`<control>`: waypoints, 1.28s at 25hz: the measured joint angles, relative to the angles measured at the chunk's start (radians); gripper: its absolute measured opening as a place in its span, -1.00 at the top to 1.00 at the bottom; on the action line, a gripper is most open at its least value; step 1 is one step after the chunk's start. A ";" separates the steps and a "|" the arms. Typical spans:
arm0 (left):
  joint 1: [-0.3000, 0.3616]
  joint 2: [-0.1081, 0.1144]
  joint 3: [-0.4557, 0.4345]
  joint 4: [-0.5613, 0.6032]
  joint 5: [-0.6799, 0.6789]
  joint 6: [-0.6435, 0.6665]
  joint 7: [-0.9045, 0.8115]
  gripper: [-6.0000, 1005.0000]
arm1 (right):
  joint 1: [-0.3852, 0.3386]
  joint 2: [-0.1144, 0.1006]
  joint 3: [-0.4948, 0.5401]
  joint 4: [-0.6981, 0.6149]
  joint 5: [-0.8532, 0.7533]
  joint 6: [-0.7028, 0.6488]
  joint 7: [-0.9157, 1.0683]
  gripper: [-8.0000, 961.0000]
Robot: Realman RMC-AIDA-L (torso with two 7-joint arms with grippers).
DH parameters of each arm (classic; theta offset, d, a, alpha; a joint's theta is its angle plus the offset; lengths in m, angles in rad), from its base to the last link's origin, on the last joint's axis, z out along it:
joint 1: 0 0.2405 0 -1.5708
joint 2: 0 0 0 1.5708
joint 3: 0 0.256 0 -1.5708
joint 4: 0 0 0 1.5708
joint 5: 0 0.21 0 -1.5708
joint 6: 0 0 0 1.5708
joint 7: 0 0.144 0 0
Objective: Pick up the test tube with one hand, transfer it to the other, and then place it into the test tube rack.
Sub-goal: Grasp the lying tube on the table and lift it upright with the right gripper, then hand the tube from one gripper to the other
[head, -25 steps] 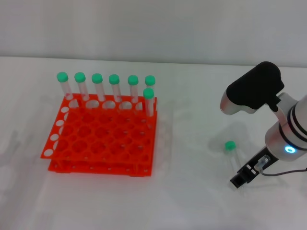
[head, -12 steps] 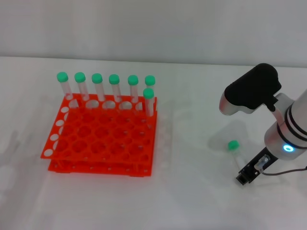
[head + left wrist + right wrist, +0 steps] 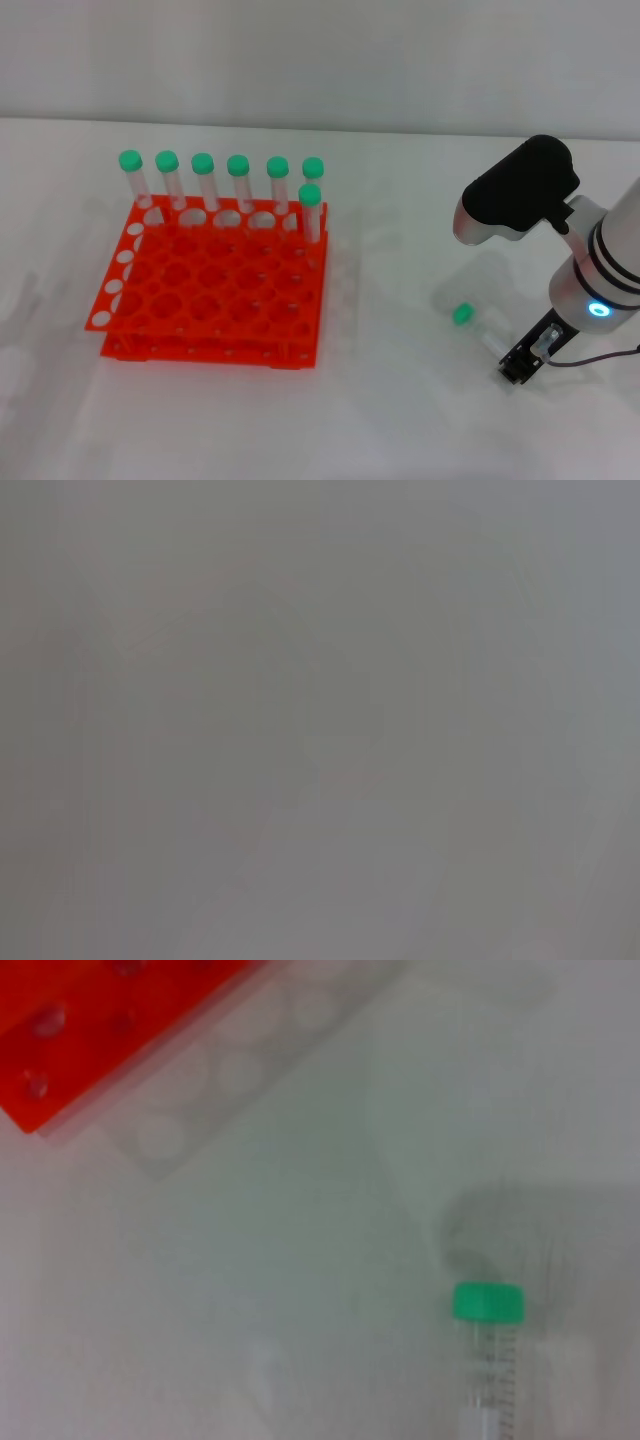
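The first step, the pick-up, is in hand: the test tube [image 3: 476,327] is seen at about four o'clock on the white worktop [image 3: 380,420], well apart from the orange-red test tube rack [image 3: 210,290]. Its clear end is met by the right pincer [image 3: 516,366]; whether it is gripped cannot be told. Next, a lift toward the unseen left pincer is called for.

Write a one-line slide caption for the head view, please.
Right gripper low over the table beside a loose test tube; orange rack holds seven tubes.
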 joint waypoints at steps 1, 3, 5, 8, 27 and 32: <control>0.000 0.000 0.000 0.000 0.000 0.000 0.000 -0.77 | 0.002 0.000 0.000 0.003 0.000 0.000 -0.001 0.30; 0.000 0.000 0.001 0.000 0.000 0.000 0.000 -0.77 | 0.003 -0.001 0.000 0.005 0.000 0.000 -0.006 0.41; 0.000 -0.001 0.002 0.000 0.000 0.000 0.000 -0.77 | 0.004 -0.002 0.000 0.005 0.000 0.000 -0.016 0.49; 0.000 -0.001 0.002 -0.001 0.000 0.000 0.000 -0.77 | 0.005 -0.001 0.001 0.009 0.000 0.000 -0.028 0.53; -0.064 0.024 0.277 -0.012 0.076 -0.083 -0.114 -0.77 | -0.239 -0.006 0.297 -0.295 0.077 -0.152 -0.278 0.55; -0.176 0.037 0.515 0.004 0.077 -0.125 -0.335 -0.77 | -0.355 -0.008 0.363 -0.315 0.292 -0.294 -0.525 0.53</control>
